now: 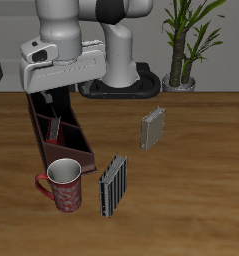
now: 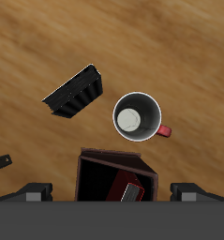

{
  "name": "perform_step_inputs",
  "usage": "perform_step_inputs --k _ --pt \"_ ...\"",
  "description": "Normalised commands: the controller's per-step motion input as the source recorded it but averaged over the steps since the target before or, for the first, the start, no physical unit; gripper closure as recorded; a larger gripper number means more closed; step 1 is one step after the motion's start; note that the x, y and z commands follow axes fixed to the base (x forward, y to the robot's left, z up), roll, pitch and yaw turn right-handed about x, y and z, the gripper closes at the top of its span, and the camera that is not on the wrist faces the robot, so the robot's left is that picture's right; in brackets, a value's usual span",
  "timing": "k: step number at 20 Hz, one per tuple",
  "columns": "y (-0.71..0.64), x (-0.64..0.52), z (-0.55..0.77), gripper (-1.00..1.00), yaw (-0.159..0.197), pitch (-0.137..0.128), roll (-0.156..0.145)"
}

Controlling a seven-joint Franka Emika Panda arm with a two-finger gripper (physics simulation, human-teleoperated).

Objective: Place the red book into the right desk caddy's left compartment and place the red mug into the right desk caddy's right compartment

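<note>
The right desk caddy (image 1: 61, 140) is a long dark maroon box lying from the back toward the table's front. The red book (image 1: 53, 126) leans inside it, in the large end section nearest the mug; it also shows in the wrist view (image 2: 132, 192). My gripper (image 1: 51, 104) hangs just above the caddy over the book, jaws wide apart and empty; the fingertips (image 2: 29, 193) flank the caddy (image 2: 113, 167). The red mug (image 1: 64, 186) stands upright on the table just past the caddy's front end, white inside showing in the wrist view (image 2: 138, 116).
A grey-striped book (image 1: 113, 186) stands beside the mug near the front edge, also seen in the wrist view (image 2: 74, 92). A plain beige-grey book (image 1: 153, 128) stands mid-table. A potted plant (image 1: 183, 45) and the robot base (image 1: 121, 70) are at the back.
</note>
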Motion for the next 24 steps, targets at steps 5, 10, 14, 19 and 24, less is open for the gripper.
perform_step_inputs --k 5,10,14,19,24 --pt "-0.13 0.13 -0.04 -1.0 0.069 0.03 -0.039" --pt "-0.1 0.1 0.02 -1.0 0.026 -0.003 -0.026" --pt "-0.08 0.13 0.06 -1.0 -0.031 -0.031 -0.043" --pt "0.07 0.27 0.03 -1.0 -0.05 -0.04 -0.031" --pt "0.24 0.24 -0.15 -1.0 -0.011 0.008 0.019"
